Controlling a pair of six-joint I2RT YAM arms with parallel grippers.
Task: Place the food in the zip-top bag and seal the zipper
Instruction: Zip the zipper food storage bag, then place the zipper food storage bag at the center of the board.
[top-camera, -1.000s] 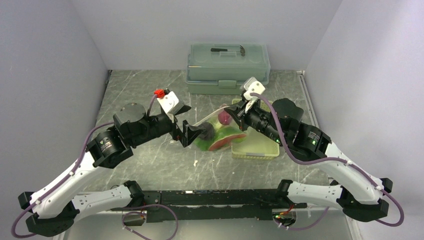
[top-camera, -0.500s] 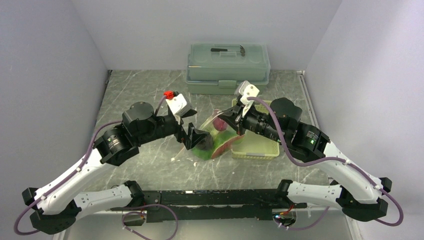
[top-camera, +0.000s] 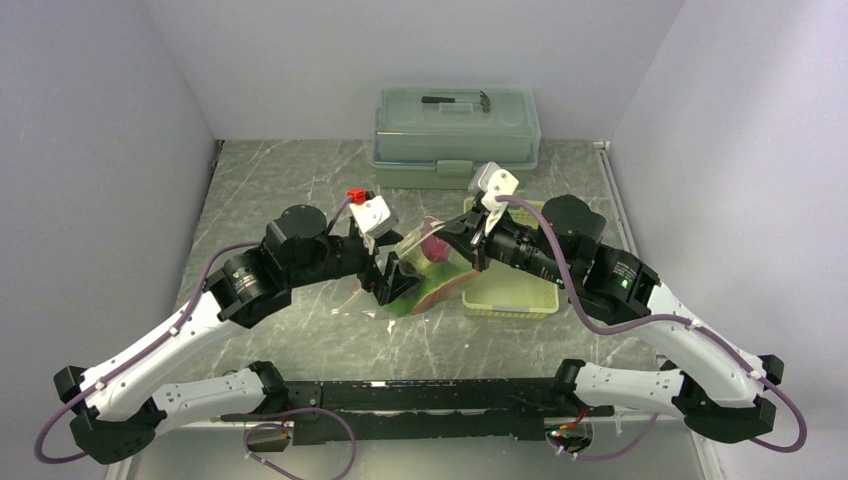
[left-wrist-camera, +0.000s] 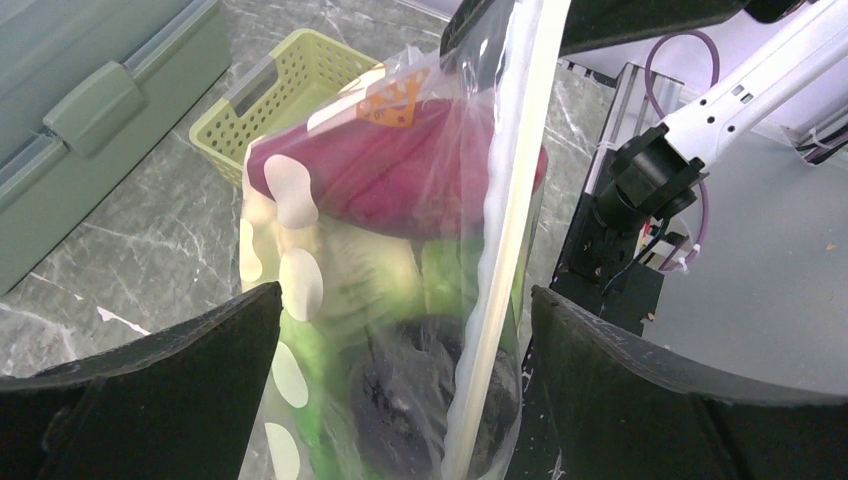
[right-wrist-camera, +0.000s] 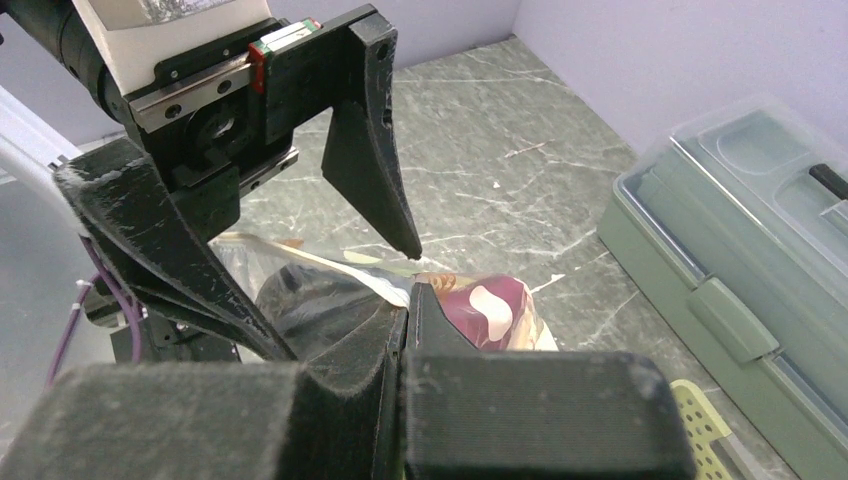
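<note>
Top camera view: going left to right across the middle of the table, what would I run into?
Left hand, open → zip-top bag → right hand, pinching the bag → pale yellow-green tray. The lidded box behind spans several of these, so I leave it out.

no text can be read; the orange mark (left-wrist-camera: 392, 98) on the zip-top bag (left-wrist-camera: 340, 230) is too blurred.

Robot lab cell: plain pale walls (top-camera: 100, 120) around marble-look tabletop (top-camera: 270, 180); black mounting rail (top-camera: 430, 395) near edge.
</note>
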